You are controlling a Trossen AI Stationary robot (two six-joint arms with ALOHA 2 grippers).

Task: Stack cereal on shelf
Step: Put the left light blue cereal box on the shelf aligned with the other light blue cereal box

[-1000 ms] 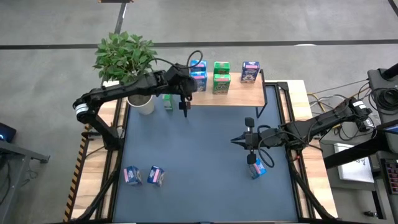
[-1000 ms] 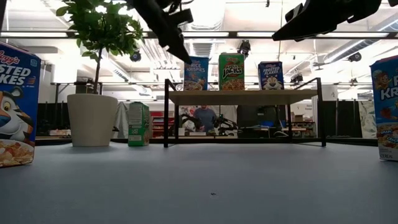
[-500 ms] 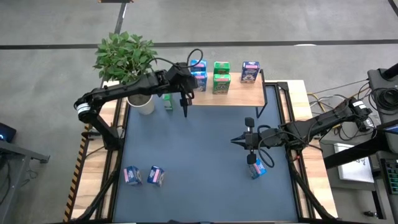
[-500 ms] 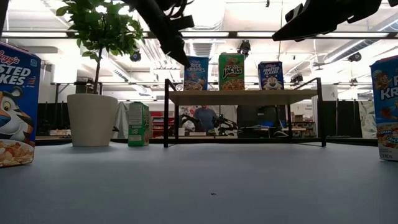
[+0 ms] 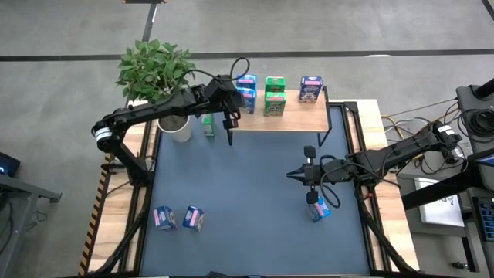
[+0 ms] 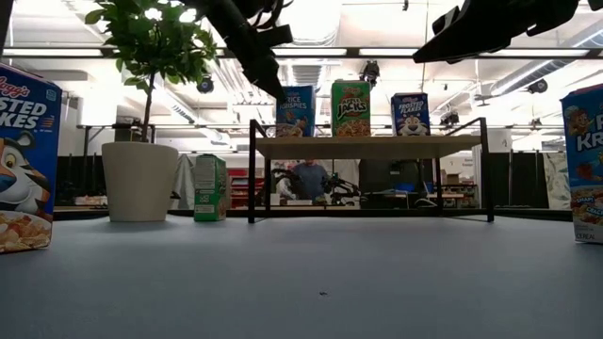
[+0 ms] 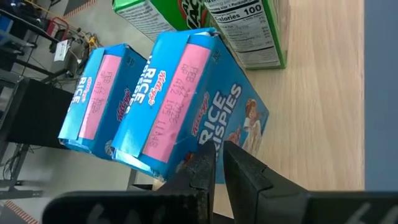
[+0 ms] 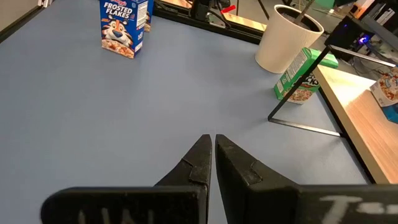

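The light-wood shelf stands at the far edge on black legs. On it stand two light blue cereal boxes, two green ones and a dark blue one. My left gripper is shut, slanting down at the shelf's left end, with its tips in front of the nearer light blue box. It also shows in the low view. My right gripper is shut and empty above the mat's right half. A light blue box stands on the mat beside it. My left gripper's shut fingertips stand before the lower part of the front light blue box's face, coming slanting from above. I cannot tell whether they touch the box. The box stands upright on the shelf.
A potted plant stands at the far left, with a green box on the mat beside it. Two boxes stand at the mat's near left. The dark blue mat is bare in the middle.
My left gripper has moved a little toward the far edge, closer to the light blue boxes on the shelf's left end, and stays shut.
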